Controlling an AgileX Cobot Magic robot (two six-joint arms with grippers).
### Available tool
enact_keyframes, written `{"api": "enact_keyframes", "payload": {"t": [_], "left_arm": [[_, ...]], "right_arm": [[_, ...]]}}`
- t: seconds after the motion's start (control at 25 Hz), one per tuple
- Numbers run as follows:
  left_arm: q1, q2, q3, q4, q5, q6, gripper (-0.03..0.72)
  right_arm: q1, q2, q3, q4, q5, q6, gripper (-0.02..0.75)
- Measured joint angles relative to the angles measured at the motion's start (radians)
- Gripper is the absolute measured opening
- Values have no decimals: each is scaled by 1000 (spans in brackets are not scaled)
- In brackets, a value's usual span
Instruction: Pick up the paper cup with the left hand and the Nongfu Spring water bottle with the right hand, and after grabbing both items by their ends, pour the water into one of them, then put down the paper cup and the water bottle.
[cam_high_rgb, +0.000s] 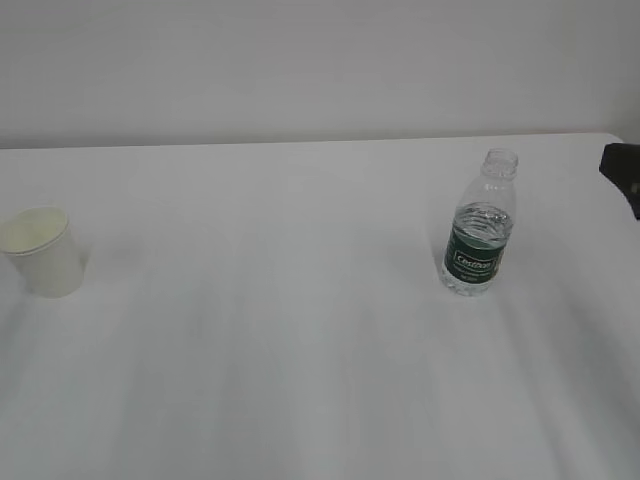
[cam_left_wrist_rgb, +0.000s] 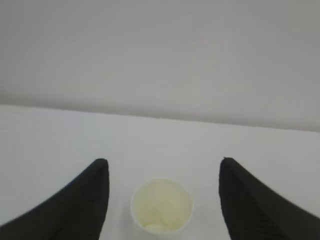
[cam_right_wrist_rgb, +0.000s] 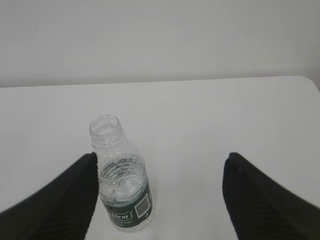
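Here, 1 paper cup (cam_high_rgb: 42, 250), 1 water bottle (cam_high_rgb: 480, 228)

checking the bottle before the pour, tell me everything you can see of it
The bottle is small, clear plastic with ribbed shoulders, an open neck with no cap, and a dark green label with white lettering. It stands upright on the white table, toward the right, partly filled with clear water. In the right wrist view it sits close to one of the open fingers; nothing visibly grips it.
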Motion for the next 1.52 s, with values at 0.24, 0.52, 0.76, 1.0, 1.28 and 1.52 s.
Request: {"api": "enact_keyframes", "payload": {"t": [0.24, 0.52, 0.76, 1.0, 1.28, 1.52], "left_arm": [[0, 131, 2, 101, -173, -34, 493], [0, 285, 71, 160, -465, -90, 489], [0, 359, 108, 168, -584, -94, 486], [0, 416, 108, 206, -592, -94, 484], [0, 531, 108, 225, -649, -94, 483], [0, 640, 108, 231, -659, -94, 478]], "right_arm": [[0, 104, 35, -95, -165, 28, 590], [0, 259, 129, -180, -462, 96, 590], [0, 339, 134, -192, -596, 123, 590], [0, 439, 134, -263, -690, 157, 590], [0, 563, 134, -271, -823, 168, 590], [0, 621, 134, -271, -880, 171, 590]]}}
